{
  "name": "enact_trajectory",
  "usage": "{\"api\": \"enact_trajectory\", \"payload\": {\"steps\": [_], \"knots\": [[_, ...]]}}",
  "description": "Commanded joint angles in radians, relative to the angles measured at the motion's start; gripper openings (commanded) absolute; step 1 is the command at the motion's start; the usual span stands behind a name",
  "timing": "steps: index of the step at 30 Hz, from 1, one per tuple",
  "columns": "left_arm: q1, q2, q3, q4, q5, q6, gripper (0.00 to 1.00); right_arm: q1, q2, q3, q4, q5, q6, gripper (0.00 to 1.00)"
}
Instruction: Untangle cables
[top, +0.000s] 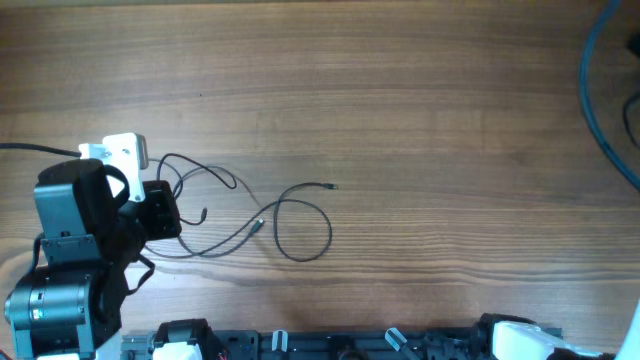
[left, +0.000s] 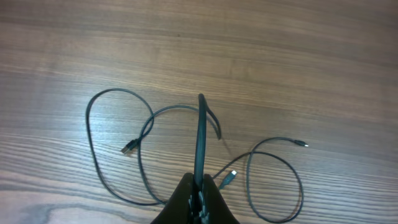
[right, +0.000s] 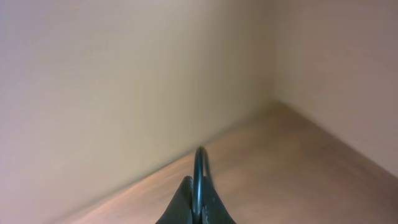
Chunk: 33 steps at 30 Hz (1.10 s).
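My left claw hung shut on a thin black cable above the others, so I reckoned it should open before dropping onto one loop.

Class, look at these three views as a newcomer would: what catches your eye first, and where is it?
Thin black cables sprawl in loose, crossing loops left of centre on the wooden table. The left gripper hangs shut over them. A blue cable curves along the table's far right edge.
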Motion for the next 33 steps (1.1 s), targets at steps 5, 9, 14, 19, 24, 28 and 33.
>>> {"api": "enact_trajectory", "payload": {"steps": [5, 9, 14, 19, 24, 28, 33], "knots": [[0.008, 0.0, -0.006, 0.003, 0.033, 0.001, 0.04, 0.005, 0.058, 0.002, 0.031, -0.786, -0.435, 0.04], [0.008, 0.0, -0.006, 0.003, 0.046, 0.002, 0.04, 0.005, 0.087, 0.002, 0.029, -0.511, -0.399, 0.04], [0.008, 0.0, -0.006, 0.002, 0.048, 0.002, 0.04, -0.022, 0.167, 0.002, 0.065, 0.333, -0.084, 0.04], [0.008, 0.0, -0.006, -0.001, 0.048, 0.002, 0.04, -0.195, 0.253, 0.002, 0.093, 0.418, 0.094, 0.04], [0.008, 0.0, -0.006, -0.005, 0.048, 0.002, 0.04, -0.38, 0.342, 0.002, 0.128, 0.172, 0.2, 0.04], [0.008, 0.0, -0.006, -0.005, 0.049, 0.002, 0.04, -0.528, 0.495, 0.002, 0.099, 0.05, 0.203, 0.04], [0.008, 0.0, -0.006, -0.003, 0.055, 0.002, 0.04, -0.626, 0.669, 0.002, 0.004, -0.106, 0.192, 0.66]]}}
